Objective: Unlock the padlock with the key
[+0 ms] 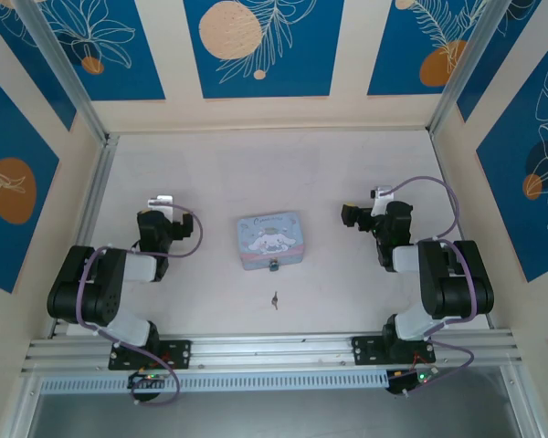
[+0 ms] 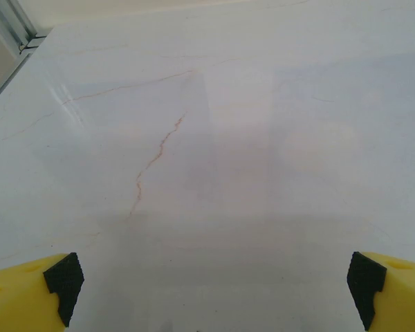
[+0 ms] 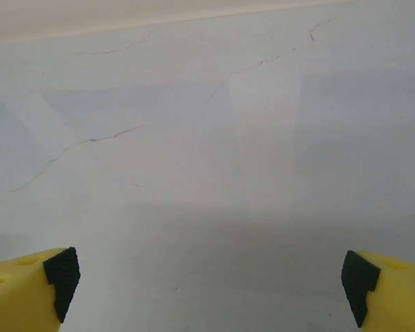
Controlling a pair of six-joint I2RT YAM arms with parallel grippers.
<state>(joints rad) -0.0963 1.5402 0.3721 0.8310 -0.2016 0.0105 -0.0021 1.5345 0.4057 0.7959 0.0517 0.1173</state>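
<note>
The tiny dark teal padlock (image 1: pixel 274 265) hangs at the near edge of the light-blue tin (image 1: pixel 269 238), mid-table. The slim dark key (image 1: pixel 275 298) lies flat on the table a short way in front of it. My left gripper (image 1: pixel 162 205) rests well left of the tin; in the left wrist view this gripper (image 2: pixel 214 290) is open, its yellow fingers (image 2: pixel 28 294) wide apart over bare table. My right gripper (image 1: pixel 353 216) sits right of the tin. Seen from the right wrist, that gripper (image 3: pixel 211 287) is also open, with nothing between its fingers (image 3: pixel 28 290).
The pale marbled table (image 1: pixel 210 182) is boxed in by walls with blue panels on three sides. An aluminium rail (image 1: pixel 274 347) runs along the near edge by the arm bases. A metal frame post (image 2: pixel 14 34) stands at the far left corner.
</note>
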